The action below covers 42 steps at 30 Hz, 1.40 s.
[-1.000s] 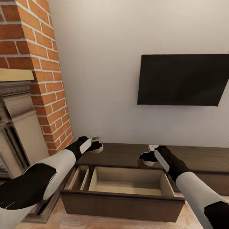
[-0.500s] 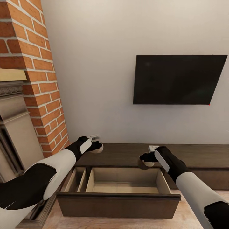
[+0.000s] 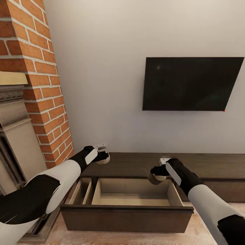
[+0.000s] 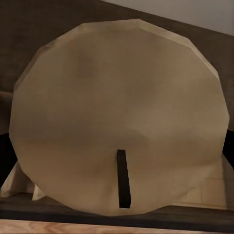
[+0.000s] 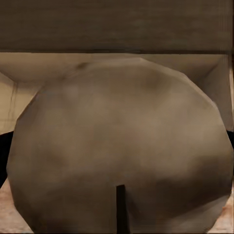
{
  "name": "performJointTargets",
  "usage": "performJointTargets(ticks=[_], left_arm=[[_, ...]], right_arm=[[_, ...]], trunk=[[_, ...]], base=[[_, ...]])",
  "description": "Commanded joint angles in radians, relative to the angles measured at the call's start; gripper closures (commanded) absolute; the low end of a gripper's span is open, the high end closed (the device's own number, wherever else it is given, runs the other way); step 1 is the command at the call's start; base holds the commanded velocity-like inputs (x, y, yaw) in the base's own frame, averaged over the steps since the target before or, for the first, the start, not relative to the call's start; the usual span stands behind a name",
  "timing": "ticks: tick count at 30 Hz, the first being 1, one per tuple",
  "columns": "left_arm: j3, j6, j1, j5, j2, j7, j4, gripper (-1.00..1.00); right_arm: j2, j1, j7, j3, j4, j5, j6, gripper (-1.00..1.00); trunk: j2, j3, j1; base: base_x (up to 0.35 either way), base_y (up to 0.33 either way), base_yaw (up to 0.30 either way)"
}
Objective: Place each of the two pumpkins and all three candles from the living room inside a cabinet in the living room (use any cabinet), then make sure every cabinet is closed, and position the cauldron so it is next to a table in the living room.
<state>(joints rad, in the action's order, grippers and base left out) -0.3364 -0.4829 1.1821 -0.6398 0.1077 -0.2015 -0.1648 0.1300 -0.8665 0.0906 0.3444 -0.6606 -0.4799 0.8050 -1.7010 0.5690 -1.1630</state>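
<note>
The cabinet (image 3: 211,170) has one drawer (image 3: 127,204) pulled out, its pale interior bare. A candle (image 3: 103,160) is pinched in the left gripper (image 3: 104,157) over the cabinet top. Another candle (image 3: 157,178) is clamped by the right gripper (image 3: 156,172) above the drawer's back edge.

Left candle (image 4: 119,117) hiding the fingers, right candle (image 5: 122,156) cut off at frame bottom
</note>
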Motion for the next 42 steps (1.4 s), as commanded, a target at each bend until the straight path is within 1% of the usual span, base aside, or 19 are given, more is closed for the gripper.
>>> performJointTargets(ticks=[1, 2, 3, 6, 7, 8, 13, 17, 18, 19, 21, 23, 26, 28, 31, 34, 36, 37, 42], left_arm=[[-0.007, -0.005, 0.001, -0.009, -0.001, -0.007, -0.002, 1.00], [-0.007, -0.005, 0.001, -0.008, -0.001, -0.007, -0.003, 1.00], [-0.006, -0.029, 0.001, -0.006, -0.002, -0.012, -0.003, 1.00], [-0.006, -0.078, 0.001, -0.006, -0.003, -0.018, -0.003, 1.00], [-0.006, -0.102, 0.001, -0.006, -0.003, -0.020, -0.004, 1.00], [-0.005, -0.140, 0.001, -0.006, -0.003, -0.021, -0.004, 1.00], [-0.004, -0.213, 0.001, -0.007, -0.003, -0.022, -0.002, 1.00], [-0.004, -0.305, 0.003, -0.009, 0.000, -0.022, 0.002, 1.00], [-0.004, -0.340, 0.004, -0.009, 0.002, -0.022, 0.002, 1.00], [-0.004, -0.359, 0.004, -0.009, 0.003, -0.021, 0.003, 1.00], [-0.003, -0.381, 0.005, -0.009, 0.004, -0.021, 0.003, 1.00], [-0.003, -0.418, 0.008, -0.010, 0.004, -0.021, 0.005, 1.00], [-0.003, -0.453, 0.008, -0.011, 0.004, -0.021, 0.005, 1.00], [-0.003, -0.467, 0.008, -0.012, 0.004, -0.020, 0.005, 1.00], [-0.003, -0.473, 0.010, -0.009, 0.022, -0.018, -0.003, 1.00], [-0.004, -0.468, 0.009, -0.007, 0.027, -0.019, -0.003, 1.00], [-0.004, -0.450, 0.010, -0.007, 0.029, -0.018, -0.005, 1.00], [-0.005, -0.423, 0.010, -0.006, 0.030, -0.019, -0.006, 1.00], [-0.006, -0.375, 0.009, -0.006, 0.029, -0.020, -0.008, 1.00]], right_arm=[[0.001, -0.002, 0.010, 0.005, 0.016, -0.015, 0.002, 1.00], [-0.002, -0.002, 0.010, 0.004, 0.031, -0.015, 0.002, 1.00], [-0.017, -0.002, 0.010, 0.002, 0.075, -0.015, 0.002, 1.00], [-0.036, -0.005, 0.032, 0.001, 0.134, -0.016, 0.001, 1.00], [-0.047, -0.007, 0.056, 0.001, 0.162, -0.016, 0.001, 1.00], [-0.064, -0.013, 0.095, 0.001, 0.193, -0.017, -0.003, 1.00], [-0.084, -0.044, 0.137, 0.000, 0.220, -0.018, -0.015, 1.00], [-0.094, -0.114, 0.149, -0.001, 0.229, -0.018, -0.015, 1.00], [-0.102, -0.137, 0.152, -0.001, 0.230, -0.018, -0.011, 1.00], [-0.108, -0.151, 0.153, -0.001, 0.230, -0.018, -0.008, 1.00], [-0.118, -0.172, 0.154, -0.001, 0.231, -0.018, -0.006, 1.00], [-0.136, -0.207, 0.155, -0.001, 0.245, -0.018, -0.005, 1.00], [-0.145, -0.234, 0.155, -0.001, 0.258, -0.018, -0.003, 1.00], [-0.146, -0.241, 0.156, -0.001, 0.262, -0.019, -0.003, 1.00], [-0.147, -0.245, 0.156, -0.036, 0.297, -0.020, -0.003, 1.00], [-0.147, -0.245, 0.156, -0.067, 0.309, -0.020, -0.004, 1.00], [-0.148, -0.246, 0.156, -0.089, 0.315, -0.020, -0.004, 1.00], [-0.148, -0.246, 0.156, -0.097, 0.317, -0.020, -0.004, 1.00], [-0.149, -0.246, 0.156, -0.103, 0.318, -0.020, -0.001, 1.00]], trunk=[[-0.008, 0.006, -0.004], [-0.015, 0.010, -0.008], [-0.022, 0.015, -0.011], [-0.043, 0.029, -0.023], [-0.050, 0.034, -0.027], [-0.057, 0.038, -0.031], [-0.092, 0.062, -0.050], [-0.120, 0.081, -0.065], [-0.127, 0.086, -0.069], [-0.134, 0.090, -0.073], [-0.148, 0.100, -0.080], [-0.162, 0.109, -0.088], [-0.183, 0.123, -0.100], [-0.197, 0.133, -0.107], [-0.218, 0.147, -0.119], [-0.239, 0.161, -0.130], [-0.253, 0.170, -0.138], [-0.260, 0.175, -0.142], [-0.295, 0.197, -0.161]], base=[[0.000, 0.000, 0.000], [0.000, 0.000, 0.000], [0.000, 0.000, 0.000], [0.000, 0.000, 0.001], [0.000, 0.000, 0.022], [0.000, 0.000, 0.044], [0.000, 0.000, 0.056], [0.000, 0.000, 0.066], [0.000, 0.000, 0.069], [0.000, 0.000, 0.070], [0.000, 0.000, 0.070], [0.000, 0.000, 0.071], [0.000, 0.000, 0.071], [0.000, 0.000, 0.071], [0.000, 0.000, 0.071], [0.000, 0.000, 0.049], [0.000, 0.000, 0.014], [0.000, 0.000, -0.071], [0.000, 0.000, -0.163]])
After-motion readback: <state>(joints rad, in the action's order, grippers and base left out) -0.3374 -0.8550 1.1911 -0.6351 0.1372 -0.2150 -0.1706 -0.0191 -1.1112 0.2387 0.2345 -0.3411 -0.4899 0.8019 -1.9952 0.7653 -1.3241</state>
